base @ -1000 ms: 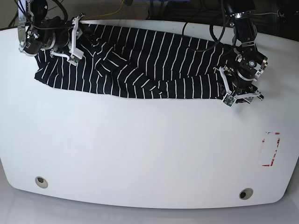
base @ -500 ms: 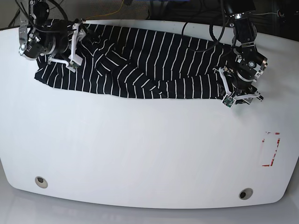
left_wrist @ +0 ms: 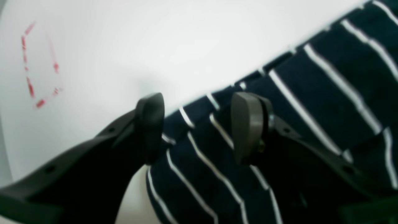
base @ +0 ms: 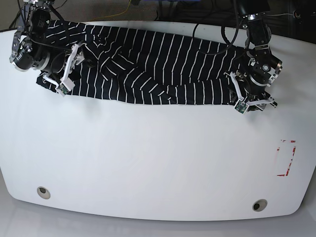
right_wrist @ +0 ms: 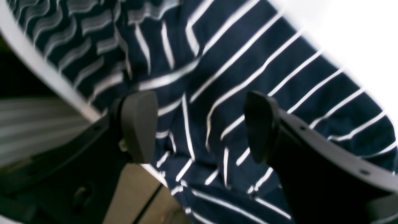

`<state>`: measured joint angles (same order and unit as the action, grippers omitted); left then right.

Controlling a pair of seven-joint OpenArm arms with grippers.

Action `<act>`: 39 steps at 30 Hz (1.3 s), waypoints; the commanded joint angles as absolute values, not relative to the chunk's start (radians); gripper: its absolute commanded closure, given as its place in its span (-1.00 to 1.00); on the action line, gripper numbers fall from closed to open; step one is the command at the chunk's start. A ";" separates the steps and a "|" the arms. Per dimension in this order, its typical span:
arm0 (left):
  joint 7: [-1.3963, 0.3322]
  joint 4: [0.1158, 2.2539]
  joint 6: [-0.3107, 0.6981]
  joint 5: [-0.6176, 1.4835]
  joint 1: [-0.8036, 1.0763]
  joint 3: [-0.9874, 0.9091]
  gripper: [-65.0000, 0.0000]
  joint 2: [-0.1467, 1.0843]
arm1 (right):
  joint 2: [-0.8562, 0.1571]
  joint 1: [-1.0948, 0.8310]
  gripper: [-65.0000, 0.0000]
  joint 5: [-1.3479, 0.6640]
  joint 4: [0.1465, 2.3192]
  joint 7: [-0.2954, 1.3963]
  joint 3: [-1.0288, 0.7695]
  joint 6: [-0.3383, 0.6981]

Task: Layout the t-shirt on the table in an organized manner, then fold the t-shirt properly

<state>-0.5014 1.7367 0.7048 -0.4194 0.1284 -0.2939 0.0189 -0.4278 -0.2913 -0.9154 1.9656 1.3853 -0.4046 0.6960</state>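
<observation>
White table [base: 148, 163], striped t-shirt [base: 158, 69] atop

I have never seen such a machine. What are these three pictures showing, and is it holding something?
It is a robot with two arms. One picture looks down on the white table from above; the other two come from cameras on the wrists. A black t-shirt with thin white stripes lies stretched along the far side. The left gripper hangs over one end of the shirt, the right gripper over the other. Both have their jaws apart, so nothing is held. A red-marked rectangle is near one corner.

Black arms [base: 259, 37] — white brackets, grey rounded jaws.
</observation>
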 commanded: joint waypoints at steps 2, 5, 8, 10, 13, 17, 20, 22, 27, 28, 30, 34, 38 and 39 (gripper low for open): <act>-0.483 1.753 0.698 -0.409 0.116 -0.294 0.02 0.022 | -0.394 -0.252 -0.28 -0.866 1.972 1.376 -0.410 0.698; -0.483 1.753 0.698 -0.409 0.114 -0.294 0.02 0.022 | -0.354 -0.234 -0.15 -0.797 1.974 1.356 -0.410 0.698; -0.483 1.753 0.698 -0.409 0.113 -0.294 0.02 0.022 | -0.318 -0.225 0.23 -0.719 1.972 1.339 -0.410 0.698; -0.481 1.753 0.698 -0.409 0.113 -0.294 0.02 0.022 | -0.291 -0.213 0.57 -0.661 1.972 1.323 -0.409 0.698; -0.481 1.753 0.698 -0.407 0.113 -0.294 0.02 0.022 | -0.262 -0.203 0.95 -0.587 1.972 1.287 -0.407 0.698; -0.481 1.755 0.698 -0.407 0.113 -0.294 0.10 0.022 | -0.248 -0.203 0.97 -0.495 1.972 1.230 -0.398 0.698; -0.481 1.755 0.698 -0.407 0.113 -0.292 0.28 0.022 | -0.236 -0.203 0.92 -0.444 1.971 1.193 -0.377 0.698; -0.481 1.755 0.698 -0.407 0.111 -0.292 0.44 0.022 | -0.231 -0.205 0.92 -0.417 1.971 1.190 -0.364 0.698; -0.481 1.755 0.698 -0.407 0.111 -0.292 0.71 0.022 | -0.199 -0.216 0.92 -0.377 1.971 1.182 -0.338 0.698; -0.481 1.755 0.698 -0.407 0.111 -0.292 0.74 0.022 | -0.196 -0.223 0.92 -0.374 1.971 1.181 -0.332 0.698; -0.481 1.755 0.698 -0.407 0.111 -0.292 0.78 0.022 | -0.191 -0.236 0.92 -0.372 1.971 1.181 -0.321 0.698; -0.481 1.755 0.698 -0.407 0.111 -0.292 0.80 0.024 | -0.174 -0.252 0.92 -0.380 1.971 1.181 -0.285 0.698; -0.481 1.755 0.698 -0.406 0.111 -0.292 0.80 0.027 | -0.168 -0.280 0.92 -0.380 1.974 1.181 -0.232 0.698; -0.481 1.755 0.698 -0.406 0.111 -0.292 0.80 0.028 | -0.168 -0.286 0.92 -0.381 1.974 1.181 -0.220 0.698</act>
<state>-0.5003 1.7367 0.7048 -0.4179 0.1238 -0.2920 0.0196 -0.1646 -0.2779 -0.3664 1.9553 1.1965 -0.2371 0.6971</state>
